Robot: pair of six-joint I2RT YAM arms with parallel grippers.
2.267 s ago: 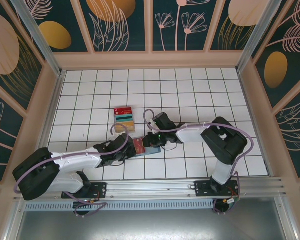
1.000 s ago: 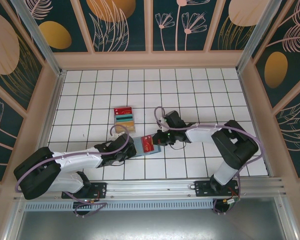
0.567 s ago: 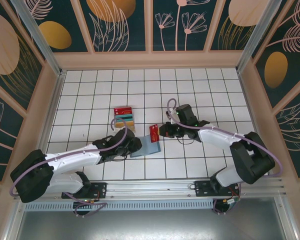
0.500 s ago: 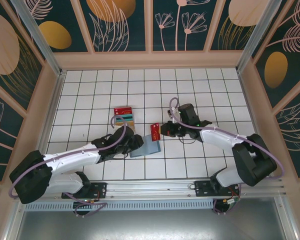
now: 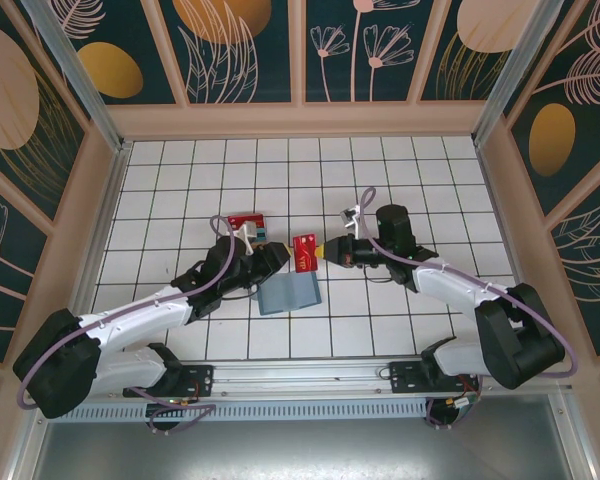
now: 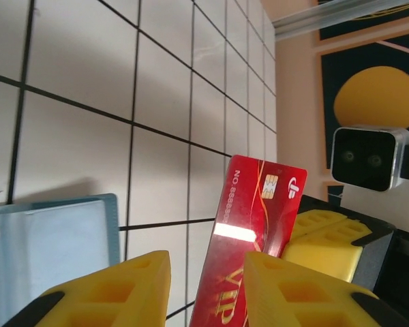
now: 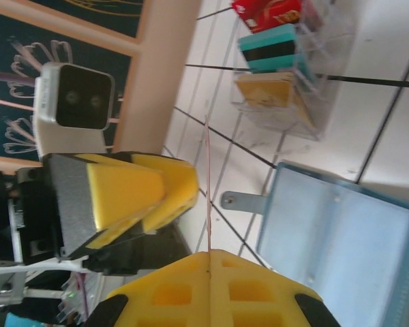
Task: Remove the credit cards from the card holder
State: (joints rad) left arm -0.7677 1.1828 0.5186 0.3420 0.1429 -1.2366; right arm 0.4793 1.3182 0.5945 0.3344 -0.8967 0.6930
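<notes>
My right gripper (image 5: 327, 252) (image 7: 207, 253) is shut on a red credit card (image 5: 304, 253) (image 6: 259, 225), held roughly flat above the tiles; in the right wrist view it shows edge-on (image 7: 207, 184). My left gripper (image 5: 272, 256) (image 6: 208, 266) (image 7: 184, 197) is open. Its yellow fingers (image 6: 109, 293) stand close to the card's free end and are not closed on it. The slate-blue card holder (image 5: 288, 294) (image 6: 48, 231) (image 7: 341, 245) lies unfolded on the table below both grippers, and neither touches it.
A clear stand (image 5: 248, 226) (image 7: 293, 102) behind the left gripper holds red (image 7: 269, 13), teal (image 7: 269, 48) and tan (image 7: 269, 92) cards. White tiled floor extends to the wooden walls (image 5: 300, 120). The right wrist camera (image 6: 368, 158) faces the left one.
The right gripper drew the red card out of the holder and carried it up and back. The left gripper let go of the holder, opened and moved up to the card.
</notes>
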